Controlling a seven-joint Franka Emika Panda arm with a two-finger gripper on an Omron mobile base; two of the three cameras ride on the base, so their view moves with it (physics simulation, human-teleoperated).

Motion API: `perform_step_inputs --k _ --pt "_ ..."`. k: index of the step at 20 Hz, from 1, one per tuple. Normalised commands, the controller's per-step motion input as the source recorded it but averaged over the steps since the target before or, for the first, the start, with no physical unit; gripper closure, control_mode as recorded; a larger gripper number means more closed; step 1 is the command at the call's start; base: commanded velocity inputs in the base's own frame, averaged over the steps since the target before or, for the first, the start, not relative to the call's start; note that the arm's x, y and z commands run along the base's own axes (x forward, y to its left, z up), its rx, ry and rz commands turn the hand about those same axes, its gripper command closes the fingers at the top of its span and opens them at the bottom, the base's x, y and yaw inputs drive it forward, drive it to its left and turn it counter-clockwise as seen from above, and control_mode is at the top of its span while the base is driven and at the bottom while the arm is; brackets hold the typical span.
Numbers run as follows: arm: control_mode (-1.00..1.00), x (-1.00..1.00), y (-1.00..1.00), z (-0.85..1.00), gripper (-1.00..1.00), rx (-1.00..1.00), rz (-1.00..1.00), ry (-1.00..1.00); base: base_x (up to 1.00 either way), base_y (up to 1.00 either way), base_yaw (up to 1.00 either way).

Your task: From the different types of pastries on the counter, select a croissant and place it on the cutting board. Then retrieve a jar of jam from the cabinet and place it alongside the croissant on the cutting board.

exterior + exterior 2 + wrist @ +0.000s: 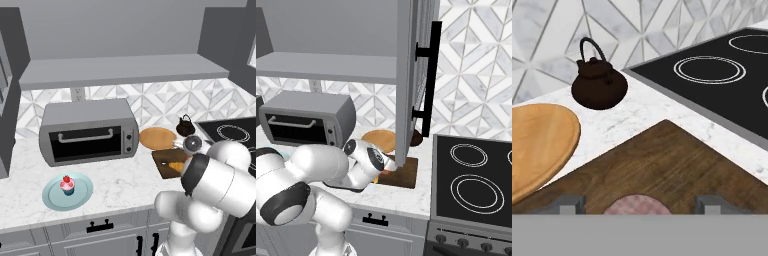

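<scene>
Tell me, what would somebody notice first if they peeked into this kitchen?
Probably the big white robot arm bending low over the dark cutting board, where a golden croissant lies. Then the pink cupcake with a strawberry on its light-blue plate, in front of the grey toaster oven.

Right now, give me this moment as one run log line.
claw: open, over cutting board | croissant: on board | cupcake: on blue plate | jam: on board
</scene>
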Motion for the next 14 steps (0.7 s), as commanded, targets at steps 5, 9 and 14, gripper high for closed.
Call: perform_step_inputs --k 5,9,14 --pt "-1.00 0.00 0.00 -0.05 -1.00 0.00 0.00 0.00 0.00 0.00 0.00" --pt "-1.00 0.00 0.00 0.28 -1.00 0.00 0.00 -0.05 0.00 0.00 0.00" --pt "-1.00 -0.11 0.01 0.63 -1.00 0.00 0.00 -0.14 0.00 0.00 0.00"
